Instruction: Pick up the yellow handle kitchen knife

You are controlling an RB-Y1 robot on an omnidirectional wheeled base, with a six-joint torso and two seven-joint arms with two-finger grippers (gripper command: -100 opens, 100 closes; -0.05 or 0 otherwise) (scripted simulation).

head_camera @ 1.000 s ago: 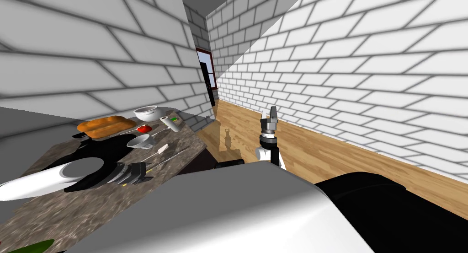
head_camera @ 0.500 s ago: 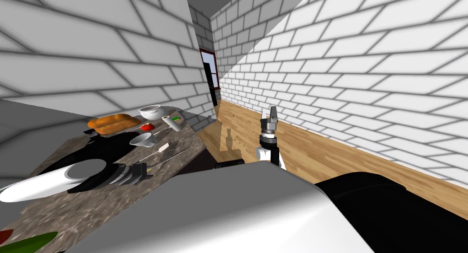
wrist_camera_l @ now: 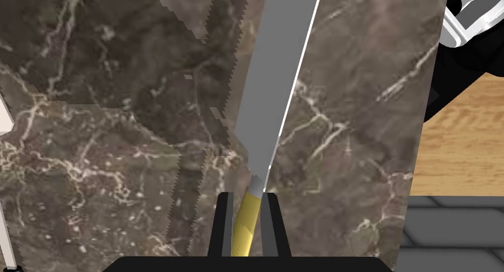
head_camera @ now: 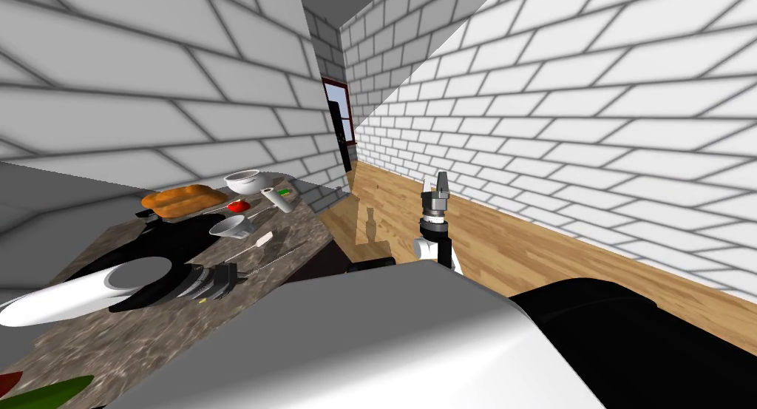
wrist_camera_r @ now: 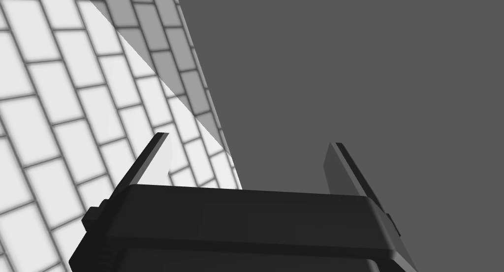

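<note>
While the left hand clamps the knife, its blade — seemingly — touches counter.

Knife: blade tip cut off by the frame edge, handle butt hidden behind left gripper body. Head view: knife mostly under the gripper. Green object cropped, unidentifiable.

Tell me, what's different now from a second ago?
My head camera shifted slightly at first; little else moved. Left gripper stays low over the dark marbled counter, fingers pressing the yellow-handled grey-bladed knife. Right gripper stays raised, open.
</note>
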